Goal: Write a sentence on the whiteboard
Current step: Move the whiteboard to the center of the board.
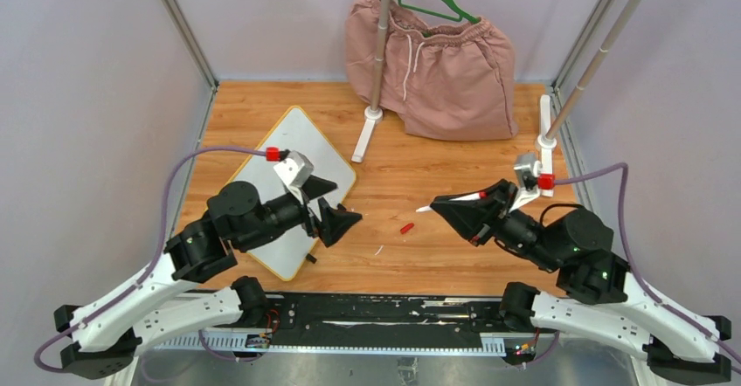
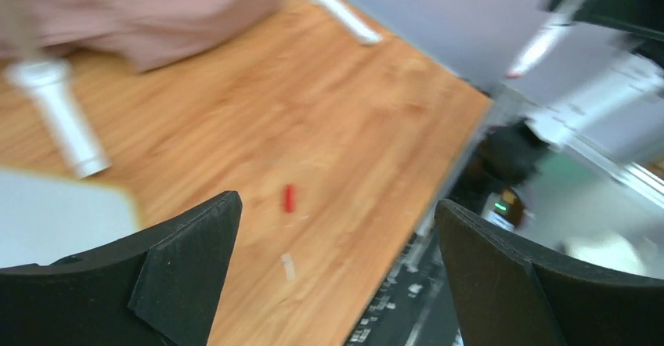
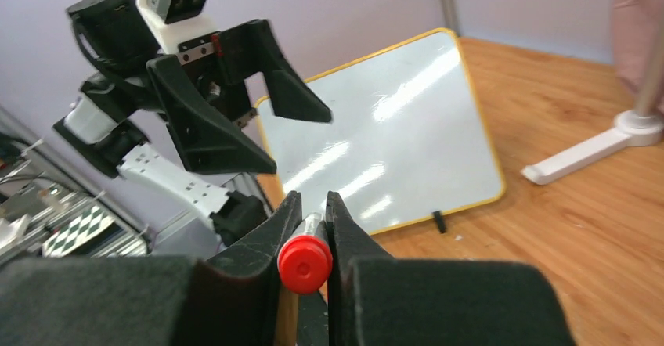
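Wooden counter (image 1: pixel 437 159) carries the whiteboard (image 1: pixel 297 137) at nine o'clock, blank, no lettering yet. Left pincer (image 1: pixel 345 201) gapes empty over its three-o'clock edge; right pincer (image 3: pixel 313 201) clamps a marker (image 3: pixel 305 264). Risk: writing pressure may twist the marker in that narrow grip, or push the unheld board.

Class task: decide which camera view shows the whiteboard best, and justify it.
The right wrist view: the whiteboard lies almost whole and sharp, yellow rim clear, only its left edge behind the left gripper. The top view has the left arm across it; the left wrist view catches just a blurred corner.
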You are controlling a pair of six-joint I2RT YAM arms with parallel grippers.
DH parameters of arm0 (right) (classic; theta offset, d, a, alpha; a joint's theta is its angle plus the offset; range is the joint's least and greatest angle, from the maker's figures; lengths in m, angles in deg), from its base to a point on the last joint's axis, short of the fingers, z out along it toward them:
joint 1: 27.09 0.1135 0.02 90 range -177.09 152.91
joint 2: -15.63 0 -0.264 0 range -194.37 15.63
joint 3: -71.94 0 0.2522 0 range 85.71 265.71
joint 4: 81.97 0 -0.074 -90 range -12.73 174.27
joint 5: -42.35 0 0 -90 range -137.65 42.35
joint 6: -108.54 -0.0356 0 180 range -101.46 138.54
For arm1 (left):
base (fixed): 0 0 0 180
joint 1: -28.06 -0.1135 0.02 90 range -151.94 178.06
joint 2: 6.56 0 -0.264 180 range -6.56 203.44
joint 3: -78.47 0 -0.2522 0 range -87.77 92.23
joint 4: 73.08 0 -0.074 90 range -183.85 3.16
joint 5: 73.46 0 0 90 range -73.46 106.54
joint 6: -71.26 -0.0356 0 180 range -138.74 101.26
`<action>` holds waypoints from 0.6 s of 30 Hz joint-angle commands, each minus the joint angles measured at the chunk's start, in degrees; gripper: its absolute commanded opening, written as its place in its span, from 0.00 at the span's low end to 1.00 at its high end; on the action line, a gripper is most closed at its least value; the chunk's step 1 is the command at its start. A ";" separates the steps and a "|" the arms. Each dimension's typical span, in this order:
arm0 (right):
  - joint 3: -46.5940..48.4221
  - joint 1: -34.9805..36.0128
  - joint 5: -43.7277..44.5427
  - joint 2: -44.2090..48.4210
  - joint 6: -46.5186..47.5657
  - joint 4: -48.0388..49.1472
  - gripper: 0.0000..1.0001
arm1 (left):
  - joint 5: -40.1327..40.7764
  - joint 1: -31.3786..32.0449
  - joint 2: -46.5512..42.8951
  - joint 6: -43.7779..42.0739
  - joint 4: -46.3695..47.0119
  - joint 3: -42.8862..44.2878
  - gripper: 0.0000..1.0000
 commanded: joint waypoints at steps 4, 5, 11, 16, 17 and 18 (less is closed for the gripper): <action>-3.34 0.53 8.46 4.63 5.29 -5.50 0.00 | 38.36 -0.14 -1.84 1.02 -21.29 9.41 1.00; -3.76 0.53 8.20 4.71 5.32 -5.56 0.00 | 42.70 -0.13 -1.67 2.09 -23.80 10.74 1.00; -6.43 0.53 5.54 4.20 5.16 -3.48 0.00 | 55.10 -0.13 -0.68 7.81 -35.23 15.95 1.00; -8.47 0.53 5.39 1.42 5.50 -1.39 0.00 | 49.99 -0.13 0.86 12.63 -35.36 13.98 1.00; -8.85 0.53 5.39 0.26 5.44 -1.03 0.00 | 48.99 -0.13 1.42 13.44 -35.41 13.70 1.00; -9.28 0.53 5.41 -1.30 5.39 -0.41 0.00 | 48.56 -0.13 1.80 14.24 -35.40 13.31 1.00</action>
